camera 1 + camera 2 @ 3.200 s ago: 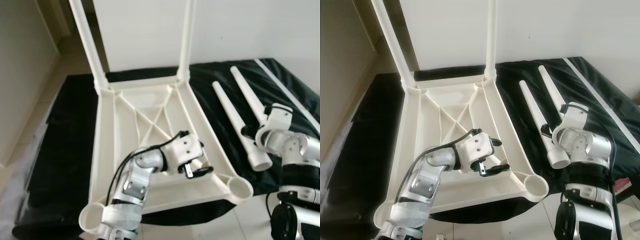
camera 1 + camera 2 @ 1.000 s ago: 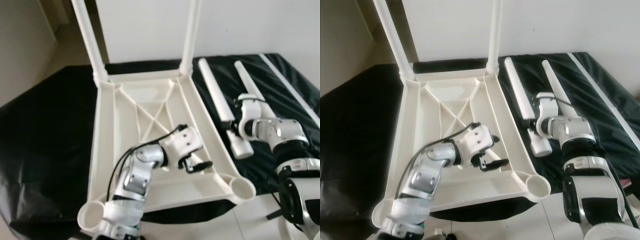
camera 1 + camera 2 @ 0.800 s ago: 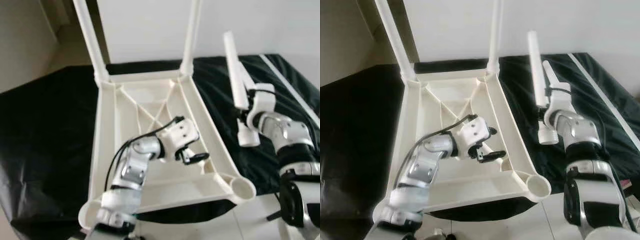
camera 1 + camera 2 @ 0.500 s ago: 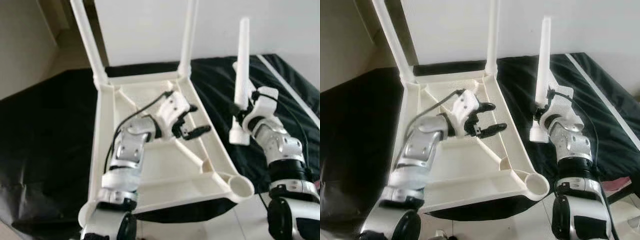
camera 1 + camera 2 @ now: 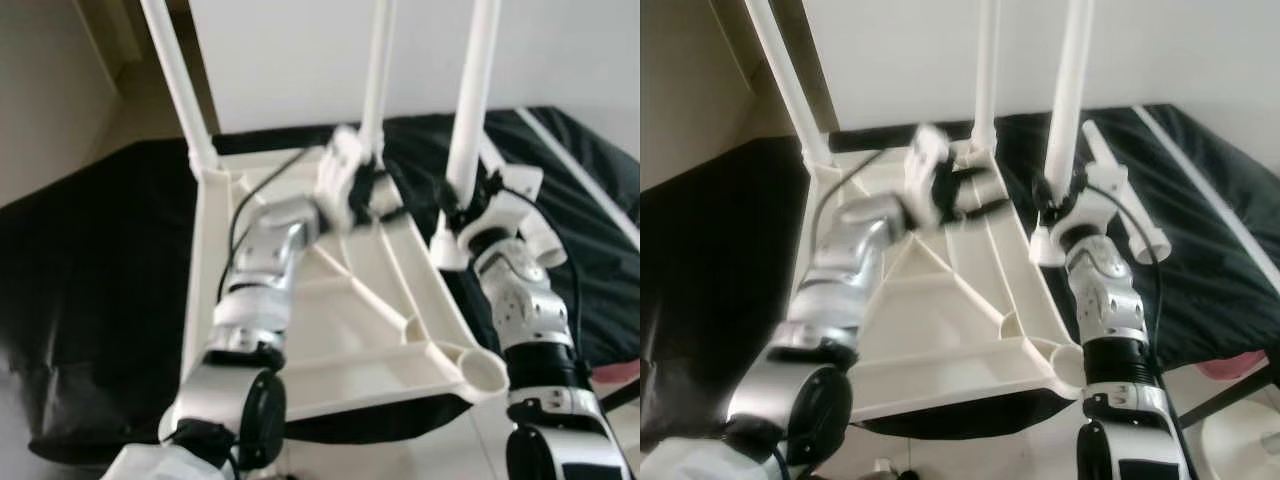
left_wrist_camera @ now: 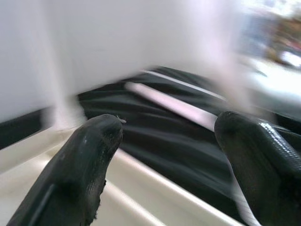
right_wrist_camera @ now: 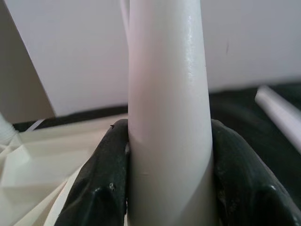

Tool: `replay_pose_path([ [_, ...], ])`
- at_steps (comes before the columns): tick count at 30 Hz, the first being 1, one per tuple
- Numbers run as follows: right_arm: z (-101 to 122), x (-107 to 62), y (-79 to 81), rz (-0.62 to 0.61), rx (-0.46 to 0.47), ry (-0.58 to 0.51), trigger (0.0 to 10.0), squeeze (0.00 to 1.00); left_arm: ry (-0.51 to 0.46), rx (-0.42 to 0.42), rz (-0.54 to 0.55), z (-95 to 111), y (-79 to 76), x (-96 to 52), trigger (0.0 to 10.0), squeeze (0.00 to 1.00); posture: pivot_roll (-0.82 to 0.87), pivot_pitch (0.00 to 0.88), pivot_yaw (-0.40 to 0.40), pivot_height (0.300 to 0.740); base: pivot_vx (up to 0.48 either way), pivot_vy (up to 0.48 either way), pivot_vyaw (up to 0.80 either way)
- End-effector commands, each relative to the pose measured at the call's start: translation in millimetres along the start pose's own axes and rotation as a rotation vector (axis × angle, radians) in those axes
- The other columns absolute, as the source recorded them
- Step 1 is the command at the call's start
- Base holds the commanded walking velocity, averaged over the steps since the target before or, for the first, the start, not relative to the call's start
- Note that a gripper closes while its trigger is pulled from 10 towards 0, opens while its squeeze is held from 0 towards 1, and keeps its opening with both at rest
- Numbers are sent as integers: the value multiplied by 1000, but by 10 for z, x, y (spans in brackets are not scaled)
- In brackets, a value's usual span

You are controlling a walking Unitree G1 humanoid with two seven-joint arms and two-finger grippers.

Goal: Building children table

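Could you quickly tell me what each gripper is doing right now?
Left gripper: open, holding nothing, above the tabletop.
Right gripper: shut on an upright table leg.

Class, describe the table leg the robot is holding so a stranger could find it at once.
Start at the upturned white plastic tabletop on the black sheet. Beside its right edge, the right gripper clamps a white tapered plastic leg upright; the fitted legs stand in sockets, another lies flat.

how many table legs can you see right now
4: two upright legs socketed in the tabletop's far corners, one held legs upright in the right gripper, one lying legs on the black sheet.
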State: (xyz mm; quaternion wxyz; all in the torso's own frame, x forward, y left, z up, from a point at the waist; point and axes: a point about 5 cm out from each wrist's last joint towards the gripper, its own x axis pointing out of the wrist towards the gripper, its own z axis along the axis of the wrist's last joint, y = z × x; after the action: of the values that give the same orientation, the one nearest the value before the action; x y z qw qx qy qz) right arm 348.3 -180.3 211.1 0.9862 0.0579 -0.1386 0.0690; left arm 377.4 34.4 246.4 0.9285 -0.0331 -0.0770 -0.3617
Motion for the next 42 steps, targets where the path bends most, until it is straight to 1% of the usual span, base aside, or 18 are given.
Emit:
replay_pose_path([
  [1, 63, -13, 112, 64, -20, -50, 10000, 0, 24, -54, -17, -50, -66, 66, 10000, 0, -48, 0, 36, 740, 0, 0, 0],
  [2, 88, -18, 192, 104, -9, -72, 10000, 0, 37, -60, -23, -42, -47, 83, 10000, 0, -43, 0, 32, 740, 0, 0, 0],
  [3, 88, -18, 192, 104, -9, -72, 10000, 0, 37, -60, -23, -42, -47, 83, 10000, 0, -43, 0, 32, 740, 0, 0, 0],
  [4, 109, -32, 308, 157, -7, -93, 10000, 0, 64, -56, -26, -33, -14, 106, 10000, 0, -40, 0, 27, 740, 0, 0, 0],
  [7, 103, -52, 383, 193, -15, -102, 10000, 0, 84, -51, -22, -22, 15, 122, 10000, 0, -36, 0, 24, 740, 0, 0, 0],
  [9, 103, -52, 383, 193, -15, -102, 10000, 0, 84, -51, -22, -22, 15, 122, 10000, 0, -36, 0, 24, 740, 0, 0, 0],
  [10, 89, -71, 449, 222, 7, -105, 10000, 0, 95, -61, -12, 10, 56, 142, 10000, 0, -31, 0, 18, 740, 0, 0, 0],
  [12, 67, -84, 511, 251, 9, -99, 10000, 0, 95, -78, -11, 64, 88, 159, 10000, 0, -30, 0, 15, 740, 0, 0, 0],
  [17, 40, -100, 562, 283, 11, -96, 10000, 0, 71, -90, -27, 160, 75, 199, 10000, 0, -27, 0, 11, 740, 0, 0, 0],
  [22, 1, -158, 680, 352, 29, -83, 10000, 0, 38, -122, -73, 267, 71, 232, 10000, 0, -23, 0, 5, 740, 0, 0, 0],
  [24, 1, -158, 680, 352, 29, -83, 10000, 0, 38, -122, -73, 267, 71, 232, 10000, 0, -23, 0, 5, 740, 0, 0, 0],
  [26, -75, -207, 755, 385, 43, -55, 10000, 0, -12, -149, -159, 400, -1, 263, 10000, 0, -17, 0, 1, 740, 0, 0, 0],
  [28, -86, -215, 764, 389, 44, -50, 10000, 0, -17, -150, -170, 419, -11, 270, 10000, 0, -17, 0, 1, 740, 0, 0, 0],
  [33, -209, -230, 775, 383, 19, 3, 10000, 0, -54, -124, -214, 570, -105, 288, 10000, 0, -19, 0, -2, 740, 0, 0, 0],
  [35, -307, -231, 787, 365, 11, 48, 10000, 0, -102, -113, -270, 698, -250, 287, 10000, 0, -18, 0, -2, 740, 0, 0, 0],
  [40, -335, -233, 800, 360, 9, 60, 10000, 0, -115, -113, -286, 727, -300, 286, 10000, 0, -18, 0, -2, 740, 0, 0, 0],
  [41, -353, -236, 832, 361, 17, 68, 10000, 0, -126, -109, -300, 746, -353, 283, 10000, 0, -14, 0, -5, 740, 0, 0, 0],
  [42, -373, -246, 906, 367, 43, 76, 10000, 0, -151, -110, -328, 788, -463, 273, 10000, 0, -7, 0, -9, 740, 0, 0, 0],
])
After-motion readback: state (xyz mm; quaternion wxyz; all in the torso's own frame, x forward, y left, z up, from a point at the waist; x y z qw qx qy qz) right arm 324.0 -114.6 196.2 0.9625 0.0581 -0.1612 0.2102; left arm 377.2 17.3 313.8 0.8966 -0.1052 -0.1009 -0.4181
